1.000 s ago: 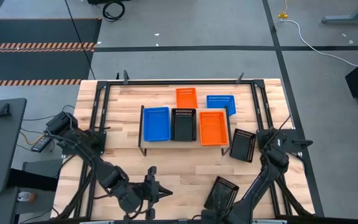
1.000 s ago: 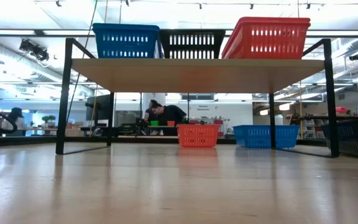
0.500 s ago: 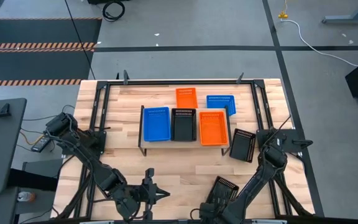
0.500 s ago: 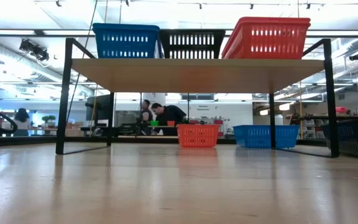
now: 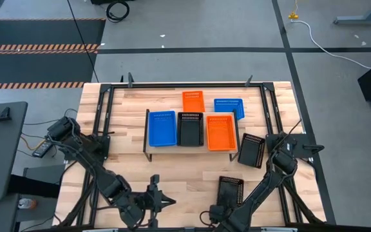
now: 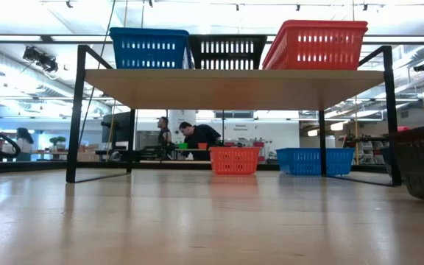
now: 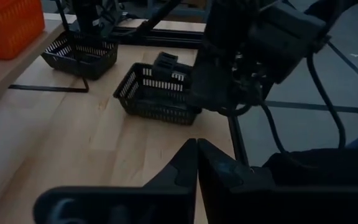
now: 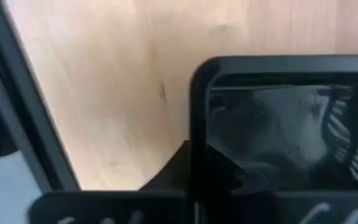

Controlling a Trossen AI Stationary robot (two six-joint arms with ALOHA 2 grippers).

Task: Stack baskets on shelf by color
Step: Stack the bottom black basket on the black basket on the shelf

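A: Which step of the stacking is in hand?

B: By my reading, the pickup of a loose black basket (image 5: 230, 191). It sits on the tabletop (image 5: 192, 171) in front of the shelf (image 5: 192, 149), toward the shelf's orange end. The right gripper (image 5: 216, 212) is at the basket's near rim, fingers clenched on that rim (the right wrist view shows the dark rim right against them).

A: And the left gripper?

B: The left gripper (image 7: 196, 163) waits in front of the shelf's blue end, fingers clenched on nothing.

A: What does the next move call for?

B: Probably a lift clear of the table, then a carry to the black basket on the shelf (image 5: 189, 128), lining up the walls so one nests in the other.

A: Describe the materials.

B: The baskets are shallow rectangular plastic trays with perforated mesh walls. The shelf is pale wood on thin dark metal legs, holding a blue basket (image 5: 161, 127), the black one and an orange basket (image 5: 221, 132) side by side. Another black basket (image 5: 251, 150) lies beside the shelf's orange end.
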